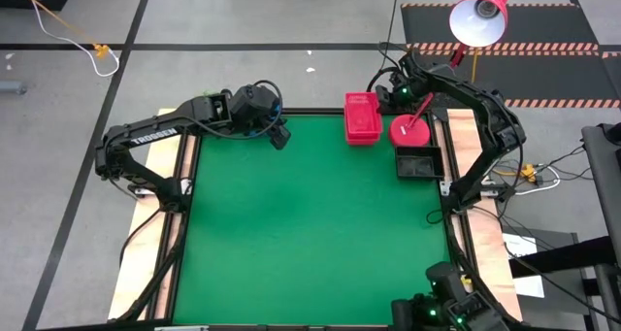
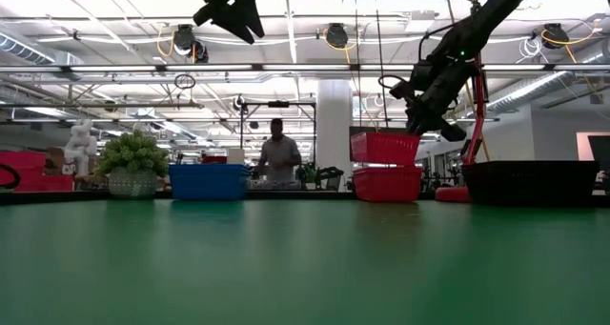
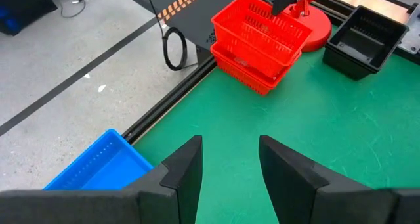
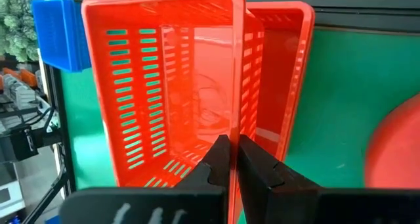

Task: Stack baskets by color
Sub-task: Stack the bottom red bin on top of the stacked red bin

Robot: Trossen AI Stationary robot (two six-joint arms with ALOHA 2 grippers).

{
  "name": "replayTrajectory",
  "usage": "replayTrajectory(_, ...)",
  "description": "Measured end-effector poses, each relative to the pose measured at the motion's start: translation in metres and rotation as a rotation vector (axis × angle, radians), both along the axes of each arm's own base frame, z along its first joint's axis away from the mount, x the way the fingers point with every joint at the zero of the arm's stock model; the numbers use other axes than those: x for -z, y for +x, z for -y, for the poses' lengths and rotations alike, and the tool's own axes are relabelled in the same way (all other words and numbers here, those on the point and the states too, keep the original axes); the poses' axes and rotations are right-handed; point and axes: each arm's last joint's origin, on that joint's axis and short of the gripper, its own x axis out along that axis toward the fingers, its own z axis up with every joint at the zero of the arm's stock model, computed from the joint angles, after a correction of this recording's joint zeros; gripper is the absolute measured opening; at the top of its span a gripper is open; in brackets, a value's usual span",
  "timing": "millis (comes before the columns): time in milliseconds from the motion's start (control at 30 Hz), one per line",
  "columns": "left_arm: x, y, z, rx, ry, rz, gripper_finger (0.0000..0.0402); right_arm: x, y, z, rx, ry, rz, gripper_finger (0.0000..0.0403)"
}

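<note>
Two red baskets stand at the table's far edge, right of the middle. The upper red basket hangs just over the lower red basket, a little offset from it, with my right gripper shut on it. My left gripper hovers open and empty high over the table's far left. A blue basket lies at the far edge below it. A black basket rests on the table near the right edge. My right gripper pinches one long side wall of the upper red basket, near one end of that wall. One finger is inside the basket, the other outside. The fingers slant down from the table's far right. The basket hangs about level, open side up, over the lower red basket.
A red lamp's round base stands between the red baskets and the black basket, its head beyond the far edge. A green plant ball sits past the table's far left. A person stands in the room behind. Bare green mat fills the middle and near side.
</note>
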Motion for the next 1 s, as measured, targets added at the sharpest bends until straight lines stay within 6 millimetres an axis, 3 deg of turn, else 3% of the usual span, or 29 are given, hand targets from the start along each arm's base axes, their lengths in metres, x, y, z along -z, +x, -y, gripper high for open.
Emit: replayTrajectory(1000,-0.002,0.001,-0.002,0.022,0.033,0.001,0.015,0.005,0.019,-0.006,0.003,-0.057,-0.105,0.0013)
